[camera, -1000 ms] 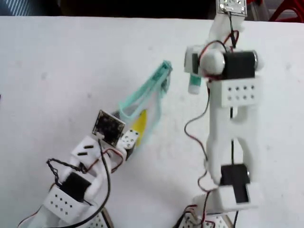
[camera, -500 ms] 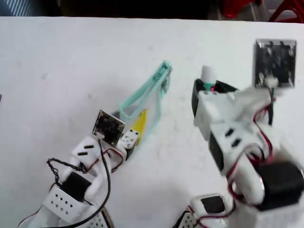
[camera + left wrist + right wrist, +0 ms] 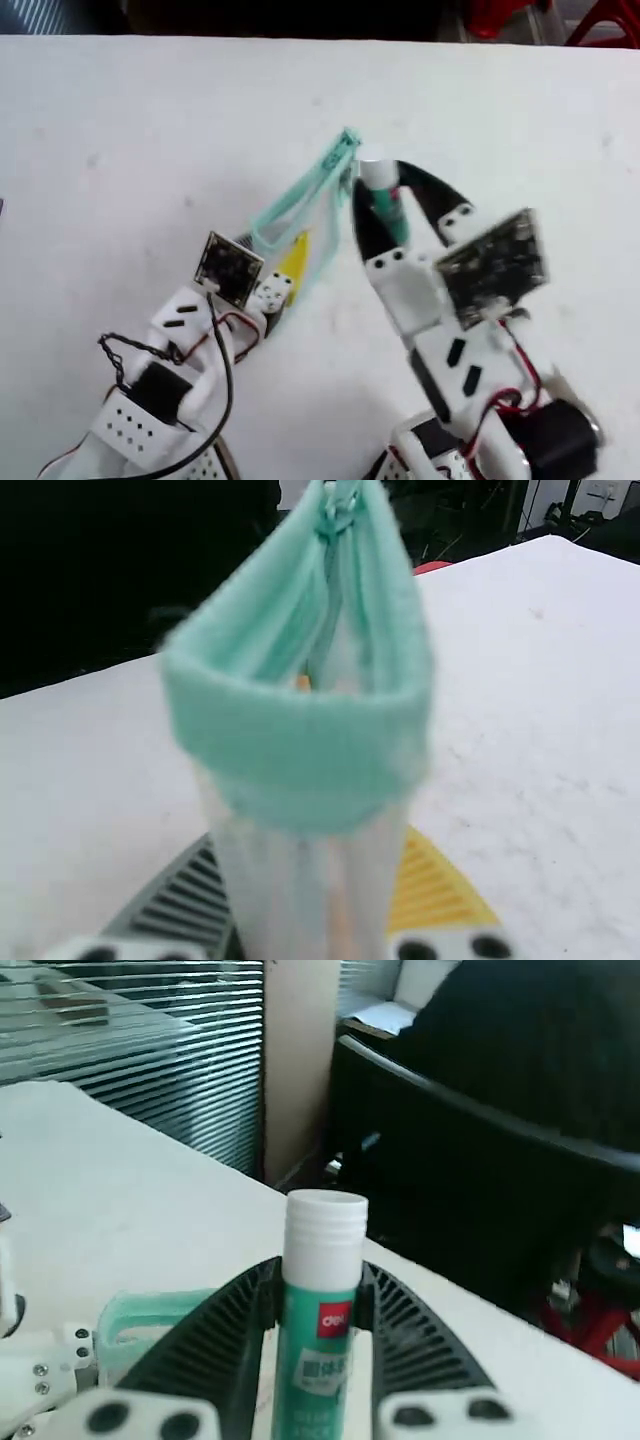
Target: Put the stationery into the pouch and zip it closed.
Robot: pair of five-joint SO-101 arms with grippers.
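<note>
Your right tool (image 3: 392, 200) is clenched on the glue stick (image 3: 322, 1250), cap end forward, just beside the zipper-pull end of the pouch (image 3: 300, 205). I'd say it's not yet lined up for insertion. Your left tool (image 3: 320, 920) grips the pouch's opposite end, likely to prop the mouth open and stop it sliding on the counter (image 3: 150, 120). The mouth gapes and the stick is not yet inside.
</note>
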